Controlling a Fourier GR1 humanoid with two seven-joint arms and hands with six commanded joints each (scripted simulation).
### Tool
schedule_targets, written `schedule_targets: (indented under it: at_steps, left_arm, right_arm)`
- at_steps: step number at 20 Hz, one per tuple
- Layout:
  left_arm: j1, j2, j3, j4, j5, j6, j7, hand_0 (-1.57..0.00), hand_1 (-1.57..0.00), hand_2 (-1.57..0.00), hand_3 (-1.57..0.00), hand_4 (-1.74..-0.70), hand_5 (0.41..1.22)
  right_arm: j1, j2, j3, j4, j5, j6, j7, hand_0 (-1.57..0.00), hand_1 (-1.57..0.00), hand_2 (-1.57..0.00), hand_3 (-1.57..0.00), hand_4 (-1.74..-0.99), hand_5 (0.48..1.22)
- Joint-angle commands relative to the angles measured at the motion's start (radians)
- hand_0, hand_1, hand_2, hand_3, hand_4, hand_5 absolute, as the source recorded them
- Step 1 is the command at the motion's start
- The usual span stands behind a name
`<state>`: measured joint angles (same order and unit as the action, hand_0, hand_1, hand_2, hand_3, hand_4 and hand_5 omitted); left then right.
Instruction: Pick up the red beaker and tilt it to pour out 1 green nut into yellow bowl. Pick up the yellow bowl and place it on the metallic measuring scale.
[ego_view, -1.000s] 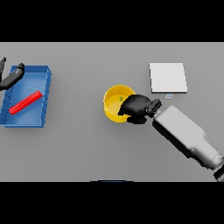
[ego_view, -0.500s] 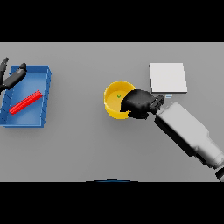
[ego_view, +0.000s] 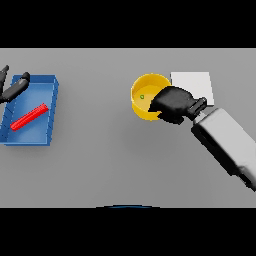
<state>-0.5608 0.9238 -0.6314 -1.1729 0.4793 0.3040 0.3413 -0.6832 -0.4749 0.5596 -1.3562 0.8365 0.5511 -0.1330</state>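
Observation:
The yellow bowl (ego_view: 142, 94) hangs a little above the table, right of centre, with a small green nut (ego_view: 142, 97) inside it. My right hand (ego_view: 172, 104) is shut on the bowl's right rim and covers part of it. Just right of the bowl lies the flat pale measuring scale (ego_view: 197, 84), partly hidden by my right hand and wrist. The red beaker (ego_view: 29, 117) lies on its side in the blue tray (ego_view: 52, 110) at the left. My left hand (ego_view: 12, 88) shows at the left edge, over the tray's far corner, fingers relaxed and holding nothing.
The blue tray takes up the table's left side. My right forearm (ego_view: 225, 142) runs from the lower right towards the bowl.
My right hand has carried the yellow bowl up and to the right, nearer the scale. The left hand, beaker and tray have not moved.

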Motion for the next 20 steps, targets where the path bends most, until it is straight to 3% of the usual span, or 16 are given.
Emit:
schedule_targets:
  at_steps: [1,4,7,9,15,20]
  left_arm:
    - [-0.005,-0.005,-0.008,-0.012,-0.007,0.013,0.019,0.0,0.0,0.0,0.0,-0.72,0.686]
    - [0.002,0.009,-0.004,-0.026,-0.004,0.018,0.02,0.0,0.0,0.0,0.0,-0.72,0.698]
    - [-0.007,-0.002,-0.012,-0.026,-0.01,0.022,0.035,0.0,0.0,0.0,0.0,-0.73,0.715]
    - [0.001,0.013,-0.009,-0.041,-0.007,0.031,0.048,0.0,0.0,0.0,0.0,-0.73,0.717]
    - [0.011,0.022,-0.001,-0.048,0.005,0.026,0.054,0.0,0.0,0.0,0.0,-0.74,0.738]
    - [0.008,0.031,-0.009,-0.058,-0.004,0.026,0.071,0.0,0.0,0.0,0.0,-0.72,0.72]
  right_arm:
    - [0.01,-0.008,-0.002,-0.013,-0.001,-0.001,-0.007,-1.56,-1.57,-1.51,-1.16,-1.74,1.22]
    - [0.006,-0.036,-0.033,-0.008,0.012,-0.018,0.001,-1.56,-1.57,-1.51,-1.15,-1.741,1.22]
    - [-0.014,-0.05,-0.07,0.05,0.019,-0.067,-0.017,-1.57,-1.57,-1.54,-1.15,-1.741,1.221]
    - [-0.028,-0.047,-0.091,0.101,0.023,-0.089,0.003,-1.57,-1.57,-1.53,-1.15,-1.741,1.221]
    - [-0.057,-0.072,-0.138,0.281,0.053,-0.19,-0.061,-1.57,-1.57,-1.55,-1.15,-1.741,1.221]
    - [-0.074,-0.045,-0.167,0.431,0.073,-0.262,-0.062,-1.57,-1.57,-1.49,-1.2,-1.741,1.221]
